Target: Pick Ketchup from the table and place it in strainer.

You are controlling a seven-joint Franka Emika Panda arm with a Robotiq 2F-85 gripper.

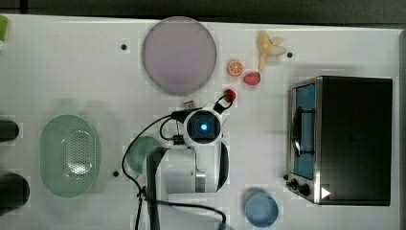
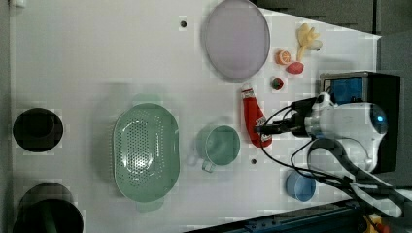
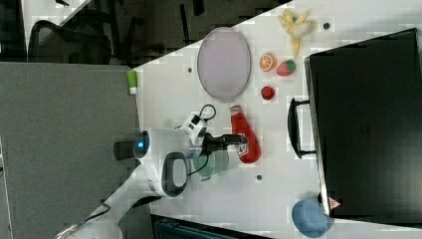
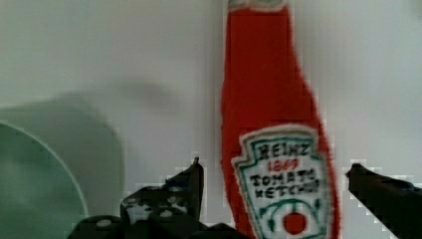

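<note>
The jaws (image 4: 273, 184) stand wide open over the Ketchup (image 4: 276, 129), one finger on each side of the bottle's labelled lower body, with a clear gap between each fingertip and the red plastic; they hold nothing. The bottle lies flat on the white bench (image 2: 97, 58), label upward, its whitish cap pointing away from the jaws toward the large grey plate (image 2: 236, 39). In the left view the Ketchup (image 2: 253, 118) lies directly under the dark fingers of the jaws (image 2: 266, 129), and in the right view the jaws (image 3: 238, 142) hang just over the wide end of the Ketchup (image 3: 246, 134).

Just beside the jaws sits the round pale green bowl (image 2: 221, 144), close to the bottle but not touching it. The strainer (image 2: 145, 152) rests well apart from the jaws, beyond that bowl, its holed floor holding nothing. In the top view the strainer (image 1: 69, 154) lies far off from the arm's wrist.

Past the bottle's cap, away from the jaws, a small red fruit (image 2: 277, 83), a strawberry (image 2: 294, 67), an orange slice (image 2: 283, 57) and a banana (image 2: 307, 39) are scattered near the plate. A blue bowl (image 2: 300, 186) and a black toaster oven (image 3: 368, 124) stand on the far side of the jaws from the strainer.
</note>
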